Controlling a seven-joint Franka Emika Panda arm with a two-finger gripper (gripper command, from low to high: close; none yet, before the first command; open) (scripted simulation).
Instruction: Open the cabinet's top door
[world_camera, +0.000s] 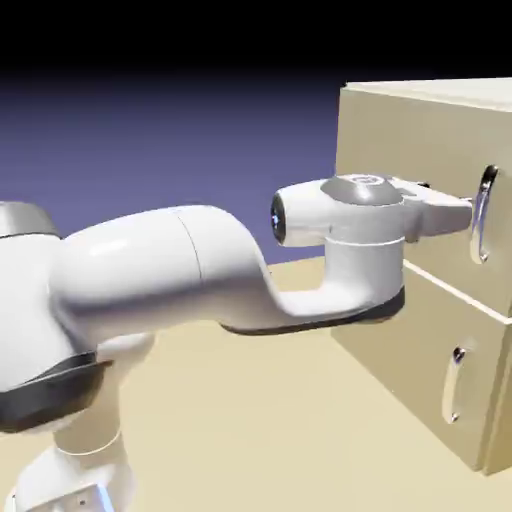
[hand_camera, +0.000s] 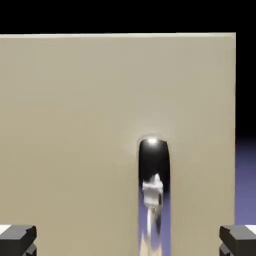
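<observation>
The beige cabinet (world_camera: 400, 130) stands at the exterior view's right. Its top door (world_camera: 440, 150) is shut and carries a vertical silver handle (world_camera: 483, 215). My gripper (world_camera: 466, 214) is level with that handle and just short of it, pointing straight at the door. In the hand view the top door (hand_camera: 75, 125) fills the frame. The handle (hand_camera: 153, 200) runs down a little right of the middle. The gripper (hand_camera: 128, 242) is open: its two dark fingertips (hand_camera: 17, 240) sit far apart at the bottom corners, with the handle between them and nothing gripped.
Below the top door is a smaller lower panel (world_camera: 410, 350) with its own short handle (world_camera: 454, 385). The white arm's wrist (world_camera: 365, 270) hangs close to the cabinet front. The tan table (world_camera: 260, 420) stretches toward the exterior view's left.
</observation>
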